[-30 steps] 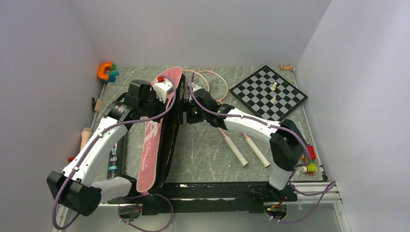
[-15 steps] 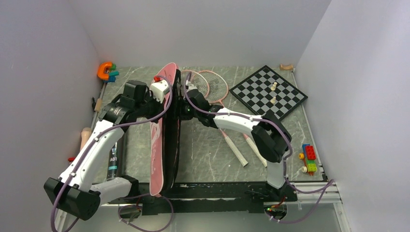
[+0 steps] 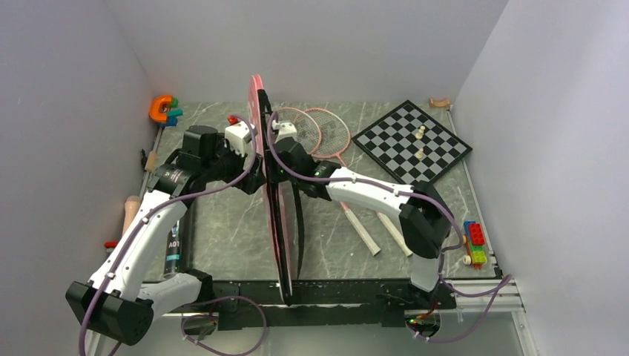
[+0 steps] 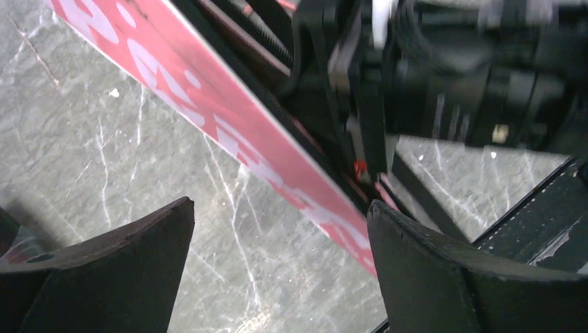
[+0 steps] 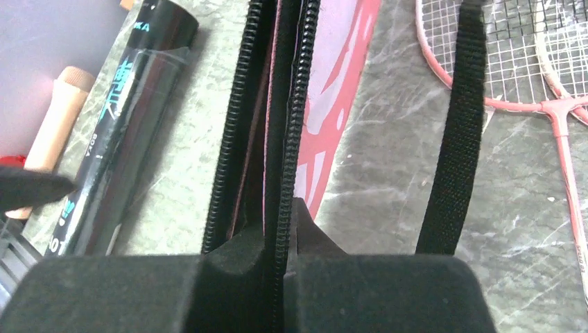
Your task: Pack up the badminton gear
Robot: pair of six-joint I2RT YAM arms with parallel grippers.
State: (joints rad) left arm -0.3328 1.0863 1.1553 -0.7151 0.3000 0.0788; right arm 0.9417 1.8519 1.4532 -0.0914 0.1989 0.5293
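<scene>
Now the racket bag (image 3: 276, 215) stands almost upright on its long edge. A second earlier the top view shows it leaning well over to the right with the pink face up, so the arms are tipping it up. The right fingers (image 5: 229, 277) are clenched on the bag's zipper edge, one row of teeth pinched between them. The black strap (image 5: 457, 125) hangs loose just right of that grip. The left fingers (image 4: 118, 263) are spread apart with nothing in them and sit close to the bag's pink side; whether they touch it I cannot tell. Judging from this, the bag is being turned or propped for loading, and no packing is done yet. Its mouth shows only as a narrow slit between the zipper rows, and nothing can be seen inside. Both rackets lie flat on the bench (image 3: 326, 245) to the right of the bag, heads overlapping. The dark tube (image 5: 132, 118) lies on the bench to the bag's left. No shuttlecocks are visible.
</scene>
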